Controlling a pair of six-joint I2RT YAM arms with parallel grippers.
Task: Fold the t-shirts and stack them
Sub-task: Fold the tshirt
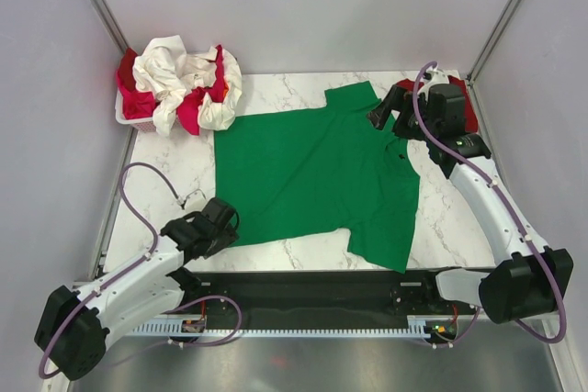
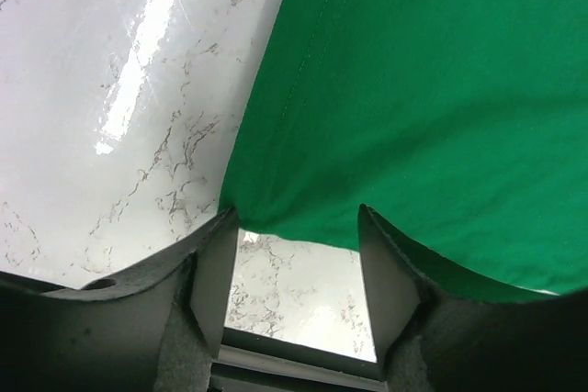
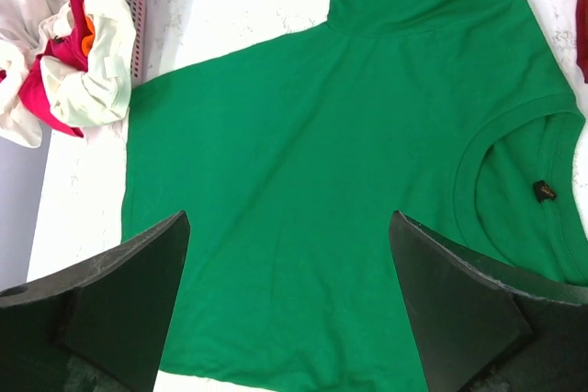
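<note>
A bright green t-shirt (image 1: 317,172) lies spread flat on the marble table, collar (image 3: 514,181) to the right and hem to the left. My left gripper (image 1: 230,220) is open and low at the hem's near corner; in the left wrist view (image 2: 299,227) that corner of the green shirt (image 2: 413,89) lies just ahead of the fingertips, not gripped. My right gripper (image 1: 382,115) is open wide and empty, above the shirt's far sleeve; it looks down on the green shirt (image 3: 303,162) in the right wrist view (image 3: 289,227). Cream-white (image 1: 175,71) and pinkish red (image 1: 191,109) shirts are heaped in the basket.
The white plastic basket (image 1: 124,115) stands at the far left corner and also shows in the right wrist view (image 3: 138,6). A dark red cloth (image 1: 469,106) lies at the far right behind my right gripper. Grey walls enclose the table (image 1: 450,218); a black rail runs along its near edge.
</note>
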